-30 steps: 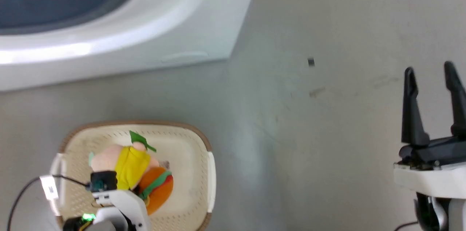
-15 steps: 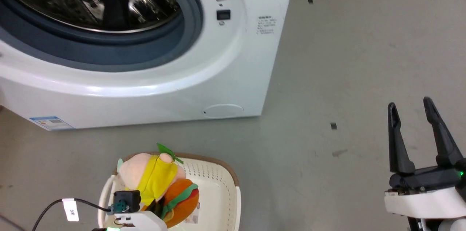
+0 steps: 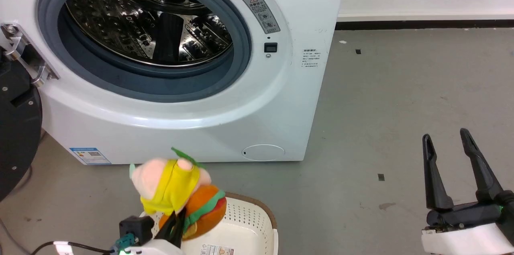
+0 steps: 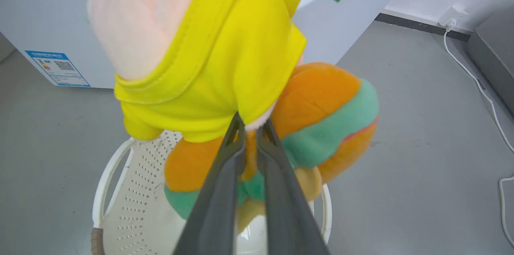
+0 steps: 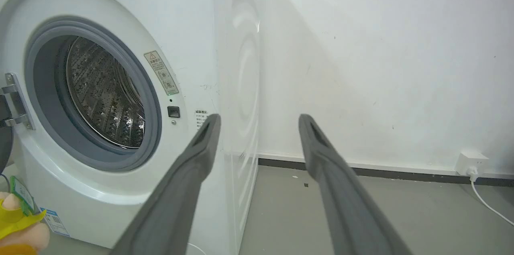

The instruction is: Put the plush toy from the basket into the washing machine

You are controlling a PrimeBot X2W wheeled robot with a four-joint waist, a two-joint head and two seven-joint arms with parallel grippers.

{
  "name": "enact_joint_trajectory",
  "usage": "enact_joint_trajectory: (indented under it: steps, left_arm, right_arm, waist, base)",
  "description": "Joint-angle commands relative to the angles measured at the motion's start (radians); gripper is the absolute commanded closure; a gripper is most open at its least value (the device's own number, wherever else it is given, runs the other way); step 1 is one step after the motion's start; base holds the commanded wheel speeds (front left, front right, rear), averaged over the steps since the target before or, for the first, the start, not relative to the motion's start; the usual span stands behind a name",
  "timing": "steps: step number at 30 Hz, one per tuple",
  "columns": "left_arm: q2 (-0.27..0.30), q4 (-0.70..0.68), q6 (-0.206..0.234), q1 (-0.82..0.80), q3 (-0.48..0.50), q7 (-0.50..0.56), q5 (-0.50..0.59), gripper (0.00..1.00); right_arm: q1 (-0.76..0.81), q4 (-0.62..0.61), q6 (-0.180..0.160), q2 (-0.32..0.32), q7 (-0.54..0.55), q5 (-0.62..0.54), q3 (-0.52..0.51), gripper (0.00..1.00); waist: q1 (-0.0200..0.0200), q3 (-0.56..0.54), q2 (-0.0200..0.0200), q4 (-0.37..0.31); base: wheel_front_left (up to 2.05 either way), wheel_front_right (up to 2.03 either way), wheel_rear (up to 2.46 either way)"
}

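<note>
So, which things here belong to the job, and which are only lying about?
Job:
plush toy, held by left claw
basket
washing machine

Lying about:
wall socket
dark mark on the floor
right claw, open and idle

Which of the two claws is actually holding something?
The left gripper, pinched on the plush toy; the right gripper stands open, empty.

Head camera looks down; both wrist cameras face forward, sharing the washing machine [image 3: 281, 98]
</note>
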Motion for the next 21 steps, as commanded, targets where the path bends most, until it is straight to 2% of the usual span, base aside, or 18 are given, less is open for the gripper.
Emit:
enact_joint_trajectory:
  steps: [1,12,21]
  left_arm:
    - [0.005,-0.021,0.004,0.006,0.007,-0.006,0.008,1.00]
    - [0.063,-0.330,0.034,-0.008,0.102,-0.006,0.057,1.00]
    - [0.162,-0.415,0.030,-0.203,0.171,0.044,0.044,1.00]
  right_arm:
    - [0.013,-0.001,-0.001,0.000,-0.004,0.001,0.002,0.00]
    - [-0.006,-0.021,-0.001,0.000,-0.004,0.004,0.025,0.00]
    - [-0.063,-0.079,-0.001,0.000,-0.004,0.032,0.014,0.00]
  waist:
    - [0.0002,-0.002,0.0000,0.001]
    - [0.0002,0.058,0.0000,-0.051]
    - [0.0002,0.225,0.0000,-0.111]
  base:
    - [0.00,0.00,0.00]
    - [0.00,0.00,0.00]
    - [0.00,0.00,0.00]
